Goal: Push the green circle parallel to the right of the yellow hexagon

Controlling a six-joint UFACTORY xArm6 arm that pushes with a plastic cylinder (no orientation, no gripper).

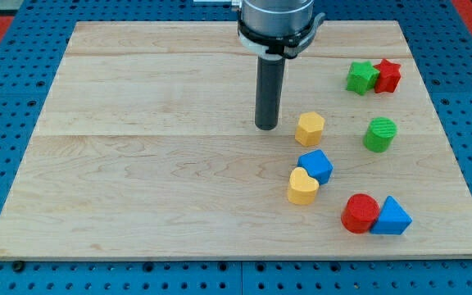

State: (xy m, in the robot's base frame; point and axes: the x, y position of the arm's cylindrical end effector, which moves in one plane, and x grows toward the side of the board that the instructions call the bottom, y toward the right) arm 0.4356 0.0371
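Note:
The green circle lies on the wooden board at the view's right. The yellow hexagon lies to its left, at about the same height, with a gap between them. My tip rests on the board just left of the yellow hexagon, a small gap apart, and far left of the green circle. The dark rod rises from it to the arm's head at the view's top.
A blue cube and a yellow heart lie below the hexagon. A green star and a red star touch at the top right. A red circle and a blue triangle touch at the bottom right.

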